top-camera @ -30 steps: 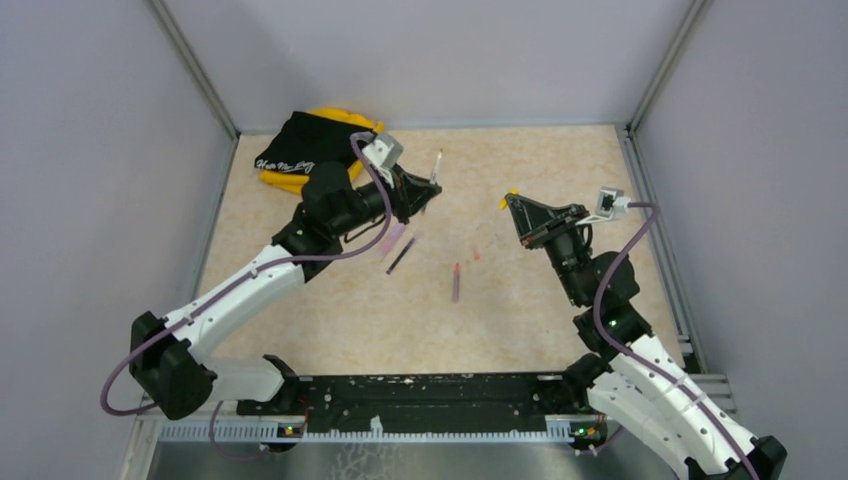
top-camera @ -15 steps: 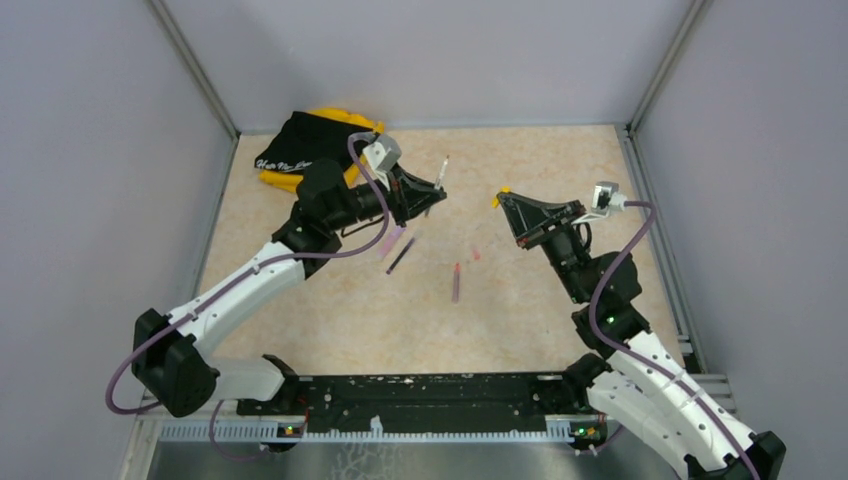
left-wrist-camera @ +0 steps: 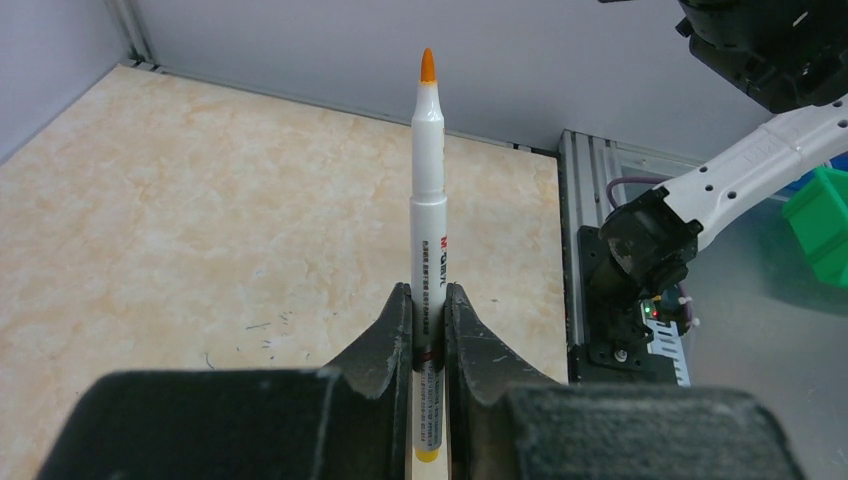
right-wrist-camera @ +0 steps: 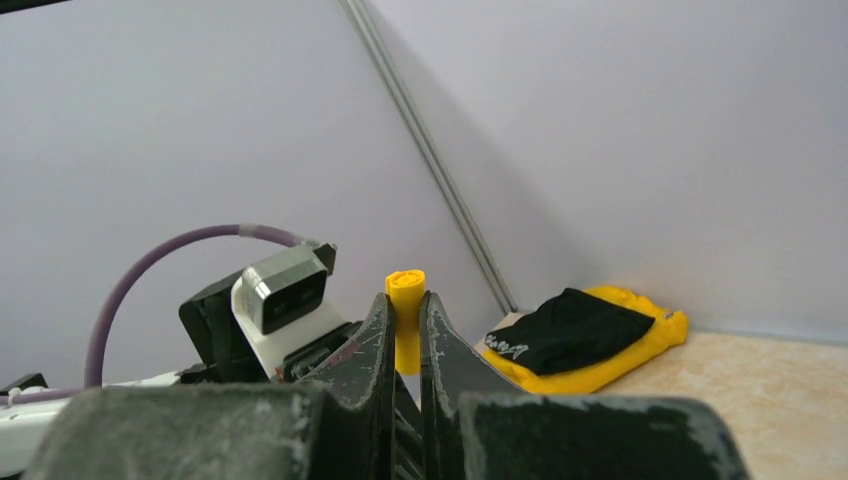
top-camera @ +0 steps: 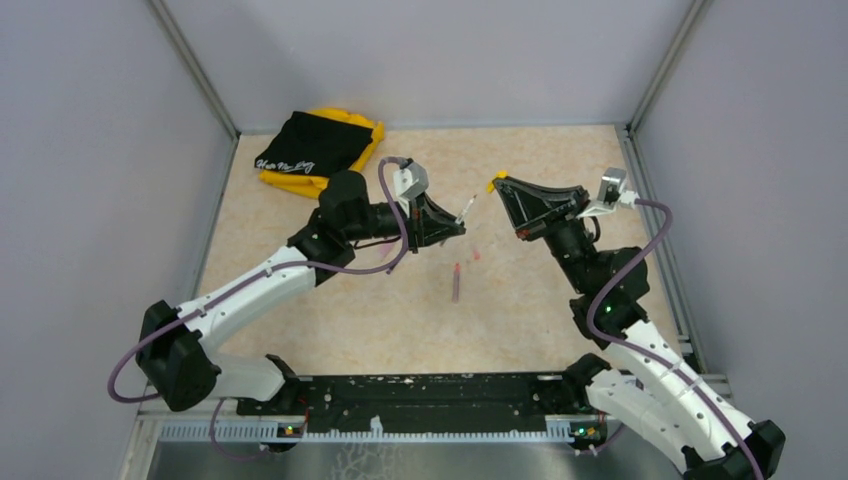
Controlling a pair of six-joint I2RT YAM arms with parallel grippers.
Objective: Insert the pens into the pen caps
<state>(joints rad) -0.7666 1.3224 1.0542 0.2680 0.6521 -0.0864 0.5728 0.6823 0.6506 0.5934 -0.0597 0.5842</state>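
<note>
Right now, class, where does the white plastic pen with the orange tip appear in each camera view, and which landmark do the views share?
Top external: centre; the white plastic pen with the orange tip is held in the left gripper.
Left wrist: mid-frame, upright, clamped.
Right wrist: not visible.
Shared landmark: the beige marbled tabletop.

Beige marbled tabletop (top-camera: 400, 320) enclosed by plain grey walls (top-camera: 440, 60). In the far left corner, a folded black cloth with white lettering (top-camera: 310, 143) lies on a bright yellow fabric item (top-camera: 290, 183). A green plastic bin (left-wrist-camera: 825, 225) sits beyond the table's aluminium edge rail (left-wrist-camera: 572, 220)
</note>
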